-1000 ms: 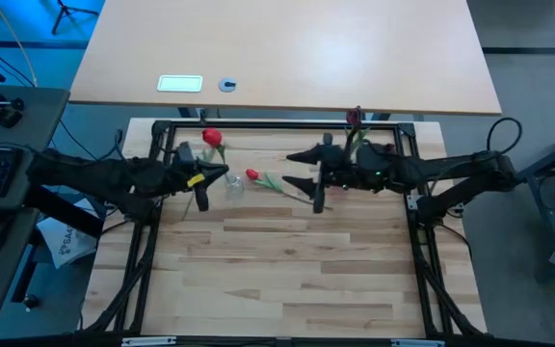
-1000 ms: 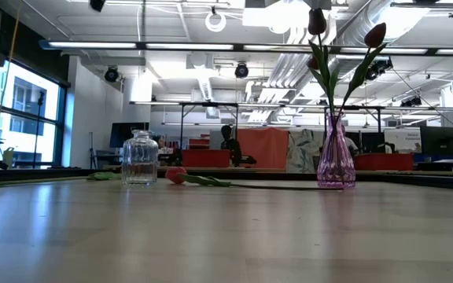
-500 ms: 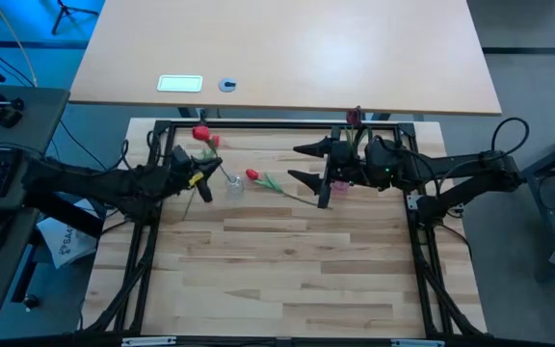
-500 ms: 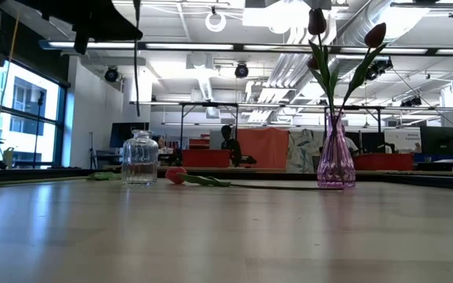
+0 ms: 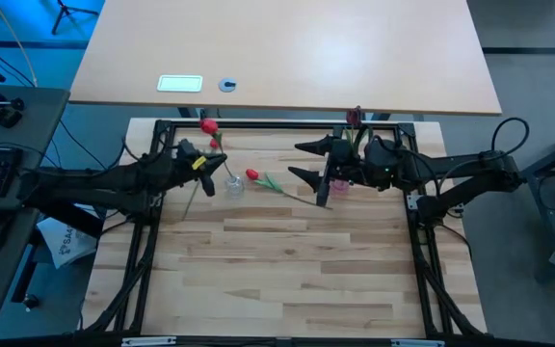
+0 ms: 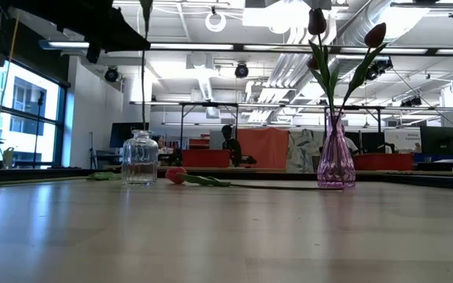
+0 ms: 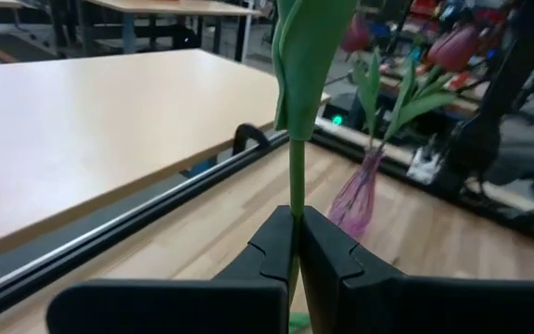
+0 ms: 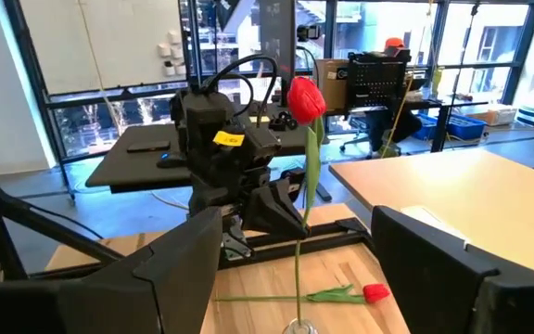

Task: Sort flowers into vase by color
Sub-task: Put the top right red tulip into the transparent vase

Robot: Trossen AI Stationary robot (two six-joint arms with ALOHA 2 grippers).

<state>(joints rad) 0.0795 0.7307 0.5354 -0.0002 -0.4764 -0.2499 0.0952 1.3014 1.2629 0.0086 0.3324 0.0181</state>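
Your left pincer (image 7: pixel 296 243) is clamping tight on the thin green stem of a red tulip (image 5: pixel 207 126), holding it upright with the stem's lower end hanging right over the mouth of the clear glass jar (image 6: pixel 140 158). In the right wrist view the stem is reaching down to the jar's rim, though you cannot tell whether it is entering yet.

Take the clear glass jar as your landmark. Just beside it, on the side toward the pink vase (image 6: pixel 336 155), a second red tulip (image 5: pixel 252 175) is lying flat on the wooden surface (image 5: pixel 287 260), its stem running away from the jar toward the right arm. It is lying close to the jar but not touching it.

The pink vase is standing well apart from the jar, at the far right corner of the black frame (image 5: pixel 277 125), and it is holding dark maroon tulips (image 6: pixel 375 34) upright; two heads are showing in the low view.

Your right pincer (image 5: pixel 303 161) is hanging between the jar and the pink vase with its fingers spread wide and nothing between them, above the stem end of the lying tulip.

Beyond the frame, the large pale table (image 5: pixel 287 48) is carrying a white card (image 5: pixel 179 83) and a small round disc (image 5: pixel 227 85).
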